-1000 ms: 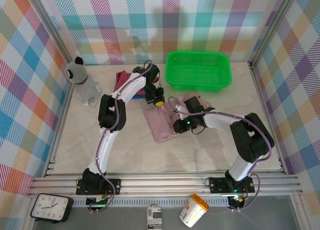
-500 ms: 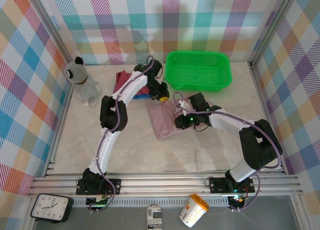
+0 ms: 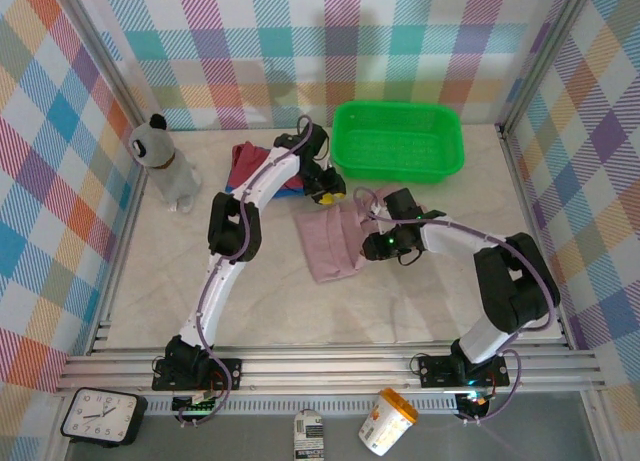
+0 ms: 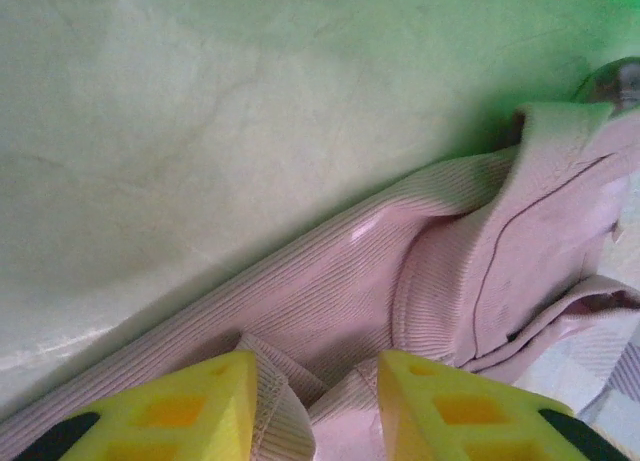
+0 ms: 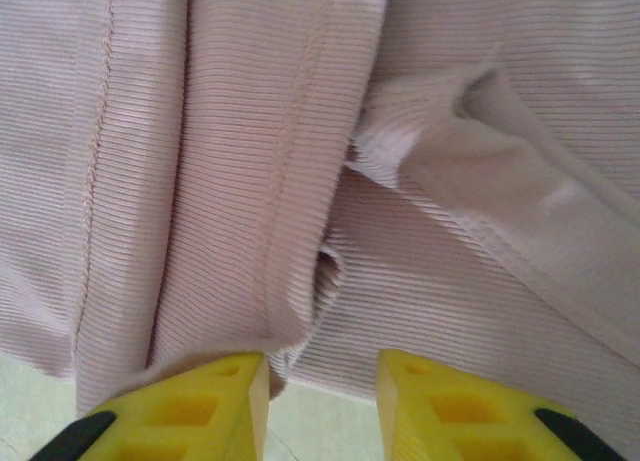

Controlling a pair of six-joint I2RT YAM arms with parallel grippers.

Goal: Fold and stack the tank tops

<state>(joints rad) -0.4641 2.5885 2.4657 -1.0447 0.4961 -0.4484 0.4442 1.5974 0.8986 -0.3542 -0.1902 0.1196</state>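
The pale pink tank top (image 3: 325, 243) lies rumpled and partly folded on the table's middle. My left gripper (image 3: 329, 192) hovers at its far edge, jaws open. In the left wrist view a ribbed pink strap (image 4: 285, 401) lies loose between the yellow fingers (image 4: 215, 401) of that gripper (image 4: 318, 373). My right gripper (image 3: 372, 217) is over the garment's right part, also open. In the right wrist view the right gripper (image 5: 322, 369) stands over the folded hem (image 5: 300, 231), and bare table shows between its jaws. The dark red tank top (image 3: 247, 161) lies on the blue one (image 3: 287, 190) at the back left.
A bright green basket (image 3: 397, 107) stands at the back right, just past both grippers. A grey dog-shaped bottle (image 3: 166, 165) stands by the left wall. Plaid walls close in the table on three sides.
Both grippers went from shut to open and let go of the pink tank top. Both moved slightly to the right, and the cloth now rests on the table.
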